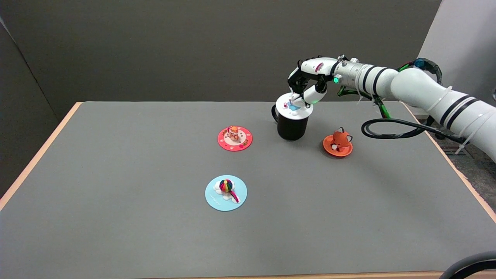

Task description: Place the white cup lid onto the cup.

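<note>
Head view. My right robot hand [308, 83] hangs over the black cup [292, 126], reached in from the right along the far side of the table [116, 232]. The white cup lid [294, 107] lies flat on the cup's rim, covering its mouth. It is round, so it has no long axis; its flat face points up, and the small coloured ornament on top stands roughly upright. My fingers [296, 82] curl down over the lid and my thumb tip sits at the ornament. I cannot tell whether I am pinching the ornament or only touching it.

The cup stands upright, its axis vertical, with the handle showing on its left side. It sits near the table's far edge, right of centre.

Open room: an orange lid with a fox figure [338, 144] lies just to the right and nearer the camera, close to the cup but apart from it. A red lid with a small figure [235, 138] lies to the left, well apart from the cup. A light blue lid with a striped ball [226, 192] lies nearer the camera, well apart from all others. The near half of the table and the whole left side offer wide bare surface. The right edge runs close beneath my forearm, where a black cable loop [391, 128] hangs over the table.
</note>
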`<action>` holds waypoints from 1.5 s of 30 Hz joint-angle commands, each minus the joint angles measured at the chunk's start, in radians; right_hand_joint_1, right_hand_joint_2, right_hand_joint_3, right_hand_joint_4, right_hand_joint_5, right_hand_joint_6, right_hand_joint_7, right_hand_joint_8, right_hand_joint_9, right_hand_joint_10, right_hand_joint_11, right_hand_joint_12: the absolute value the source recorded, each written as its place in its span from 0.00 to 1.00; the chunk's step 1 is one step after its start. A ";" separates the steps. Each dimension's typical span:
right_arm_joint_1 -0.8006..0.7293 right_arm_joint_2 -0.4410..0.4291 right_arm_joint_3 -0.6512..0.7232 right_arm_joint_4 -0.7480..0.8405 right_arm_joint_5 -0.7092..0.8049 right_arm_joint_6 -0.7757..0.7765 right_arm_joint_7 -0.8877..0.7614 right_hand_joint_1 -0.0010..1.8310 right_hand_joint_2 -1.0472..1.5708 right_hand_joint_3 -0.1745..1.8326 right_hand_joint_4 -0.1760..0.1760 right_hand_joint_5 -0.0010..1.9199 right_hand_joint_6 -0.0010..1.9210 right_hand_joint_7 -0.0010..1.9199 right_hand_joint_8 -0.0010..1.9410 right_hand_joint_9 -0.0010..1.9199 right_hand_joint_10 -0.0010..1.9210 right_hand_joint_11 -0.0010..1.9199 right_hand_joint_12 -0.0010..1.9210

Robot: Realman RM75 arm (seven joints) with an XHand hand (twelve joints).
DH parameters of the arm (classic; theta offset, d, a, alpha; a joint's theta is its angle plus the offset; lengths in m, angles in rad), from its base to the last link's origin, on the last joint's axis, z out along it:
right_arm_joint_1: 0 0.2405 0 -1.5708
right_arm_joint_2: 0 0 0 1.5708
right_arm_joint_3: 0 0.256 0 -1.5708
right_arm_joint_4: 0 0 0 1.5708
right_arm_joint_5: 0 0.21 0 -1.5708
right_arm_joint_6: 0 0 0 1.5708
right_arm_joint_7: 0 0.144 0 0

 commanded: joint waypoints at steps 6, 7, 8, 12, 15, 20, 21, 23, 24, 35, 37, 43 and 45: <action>0.115 -0.039 -0.131 0.112 0.026 -0.001 0.023 0.52 0.75 0.38 1.00 0.43 0.72 0.50 0.17 0.42 0.13 0.26 0.13; 0.117 -0.041 -0.133 0.119 0.026 -0.001 0.023 0.52 0.75 0.38 1.00 0.42 0.72 0.49 0.17 0.42 0.13 0.26 0.13; 0.117 -0.042 -0.133 0.123 0.026 0.000 0.023 0.52 0.75 0.38 1.00 0.42 0.72 0.49 0.17 0.42 0.13 0.26 0.13; 0.118 -0.042 -0.133 0.129 0.026 0.004 0.023 0.52 0.75 0.38 1.00 0.42 0.72 0.49 0.17 0.42 0.13 0.26 0.13; 0.117 -0.042 -0.133 0.132 0.026 0.004 0.023 0.52 0.75 0.38 1.00 0.42 0.72 0.49 0.17 0.42 0.13 0.26 0.13; 0.117 -0.042 -0.133 0.138 0.026 0.006 0.023 0.52 0.75 0.38 1.00 0.42 0.72 0.49 0.17 0.42 0.13 0.26 0.13; 0.117 -0.042 -0.133 0.138 0.026 0.006 0.023 0.52 0.75 0.38 1.00 0.42 0.72 0.49 0.17 0.42 0.13 0.27 0.13; 0.116 -0.042 -0.134 0.138 0.026 0.006 0.023 0.52 0.75 0.38 1.00 0.42 0.72 0.49 0.17 0.42 0.13 0.26 0.13; 0.114 -0.042 -0.137 0.138 0.026 0.006 0.023 0.52 0.75 0.38 1.00 0.42 0.72 0.49 0.17 0.42 0.13 0.26 0.13; 0.110 -0.041 -0.156 0.135 0.038 0.011 0.023 0.51 0.76 0.38 1.00 0.42 0.73 0.48 0.17 0.42 0.13 0.26 0.13; 0.110 -0.041 -0.156 0.135 0.038 0.011 0.023 0.51 0.76 0.37 1.00 0.41 0.73 0.48 0.17 0.42 0.13 0.26 0.13; 0.110 -0.042 -0.156 0.135 0.038 0.013 0.023 0.51 0.76 0.37 1.00 0.41 0.73 0.48 0.17 0.42 0.13 0.26 0.13; 0.110 -0.042 -0.156 0.132 0.038 0.013 0.023 0.51 0.76 0.37 1.00 0.42 0.73 0.48 0.17 0.42 0.13 0.26 0.13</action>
